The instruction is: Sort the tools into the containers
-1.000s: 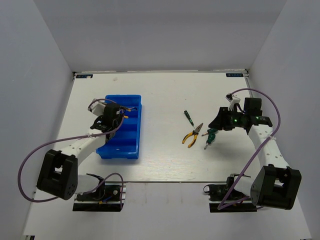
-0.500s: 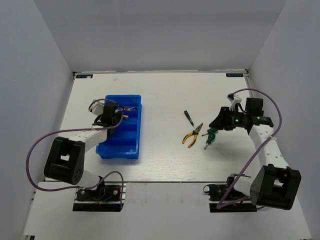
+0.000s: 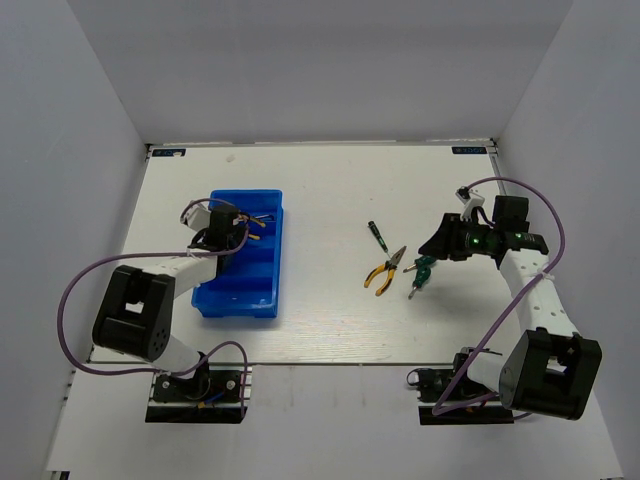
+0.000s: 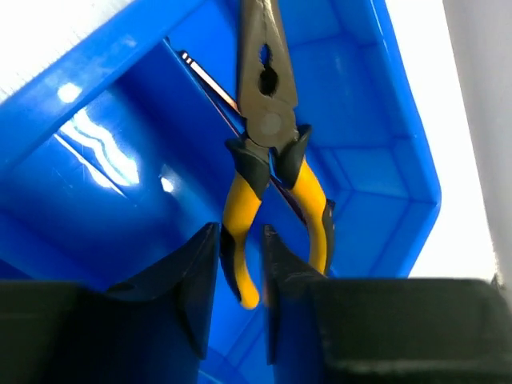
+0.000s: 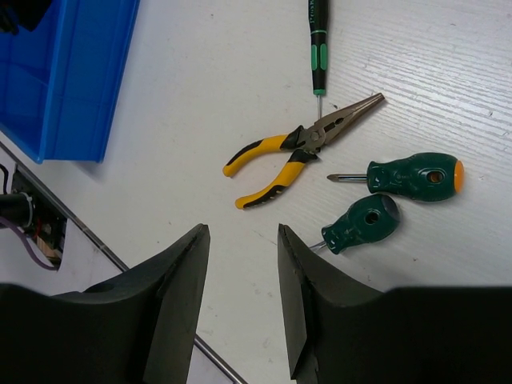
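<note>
The blue bin [image 3: 262,285] lies at the left of the table. My left gripper [image 3: 226,226] hovers over its far end. In the left wrist view, yellow-handled pliers [image 4: 268,120] rest inside the bin [image 4: 96,184], across a thin dark hex key [image 4: 202,70]. One handle tip sits between my left gripper's [image 4: 240,240] fingers, which stand slightly apart from it. My right gripper [image 5: 242,240] is open above bare table, near the second pliers [image 5: 296,152], a slim screwdriver [image 5: 318,36] and two stubby green screwdrivers [image 5: 412,176] [image 5: 364,222].
In the top view the second pliers [image 3: 385,271], the slim screwdriver [image 3: 378,235] and the stubby screwdrivers [image 3: 418,270] cluster just left of my right gripper [image 3: 447,240]. Purple cables loop beside both arms. White walls enclose the table on three sides.
My left gripper has shifted slightly toward the bin's far end and its jaws have widened off the pliers' handle. The right arm has barely moved.
</note>
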Robot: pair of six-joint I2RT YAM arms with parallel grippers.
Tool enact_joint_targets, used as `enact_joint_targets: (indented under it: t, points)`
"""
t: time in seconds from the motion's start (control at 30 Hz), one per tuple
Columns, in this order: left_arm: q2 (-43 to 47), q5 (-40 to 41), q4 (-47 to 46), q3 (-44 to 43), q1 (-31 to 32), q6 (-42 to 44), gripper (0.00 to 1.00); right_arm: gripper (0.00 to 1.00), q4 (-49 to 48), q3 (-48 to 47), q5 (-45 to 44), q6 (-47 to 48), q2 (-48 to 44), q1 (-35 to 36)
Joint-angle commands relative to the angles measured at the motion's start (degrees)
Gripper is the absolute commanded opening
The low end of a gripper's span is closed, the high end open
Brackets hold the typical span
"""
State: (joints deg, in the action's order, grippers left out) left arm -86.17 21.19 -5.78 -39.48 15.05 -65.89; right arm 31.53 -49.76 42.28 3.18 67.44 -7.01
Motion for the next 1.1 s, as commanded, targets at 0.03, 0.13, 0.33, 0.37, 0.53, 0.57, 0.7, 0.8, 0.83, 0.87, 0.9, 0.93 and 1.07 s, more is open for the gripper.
enact_joint_targets:
  t: [0.03, 0.13, 0.33, 0.37, 0.53, 0.57, 0.7, 0.8, 0.83, 0.87, 0.9, 0.93, 1.07]
  points:
    - [1.00, -0.01, -1.16, -1.56, -0.37, -0.82, 0.52, 0.46, 0.02, 0.01, 2.28, 0.33, 0.06, -0.38]
    - [1.53, -0.01, -1.16, -1.56, -0.90, -0.82, 0.61, 0.46, 0.03, -0.16, 2.54, 0.25, 0.15, -0.64]
    - [4.43, -0.01, -0.63, -2.09, -0.90, -0.12, 0.68, 0.46, 0.29, 0.01, 2.89, 0.34, -0.03, -0.82]
    - [5.22, -0.70, -0.63, -2.70, -0.90, 0.66, 0.68, 0.46, 0.29, -0.16, 2.89, 0.34, 0.06, -0.82]
    - [12.68, -2.63, 2.00, -3.32, 0.33, 4.27, 0.71, 0.48, 0.38, -0.08, 3.07, 0.60, -0.03, -0.91]
    - [14.00, -3.25, 2.70, -3.32, 0.33, 4.28, 0.67, 0.50, 0.29, -0.08, 2.98, 0.69, -0.03, -0.91]
    - [16.66, -9.74, 3.84, -5.85, 0.86, 17.57, 0.00, 0.13, 0.64, -0.08, 2.28, 1.47, 0.67, -0.82]
    - [8.96, -26.23, 8.49, -16.03, 2.34, 30.60, 0.00, 0.00, 3.09, -1.57, -0.88, 3.57, 3.12, -0.46]
    - [6.04, -37.16, 10.07, -21.46, 3.14, 38.21, 0.00, 0.00, 6.32, -3.66, -1.49, 3.67, 4.62, -0.29]
    - [2.97, -43.45, 13.39, -24.12, 3.93, 42.29, 0.00, 0.00, 6.96, -4.29, -4.02, 4.02, 6.20, -0.20]
    - [-3.50, -48.56, 15.60, -26.76, 5.07, 45.55, 0.05, 0.14, 8.62, -4.99, -4.48, 4.72, 6.73, -0.11]
    - [-6.87, -53.75, 19.28, -32.79, 7.95, 50.98, 0.13, 0.30, 9.51, -6.30, -5.19, 4.99, 8.22, -0.03]
    - [-17.70, -52.58, 33.80, -42.86, 17.02, 60.52, 0.49, 0.56, 8.82, -6.76, -10.71, 2.89, 9.73, 0.24]
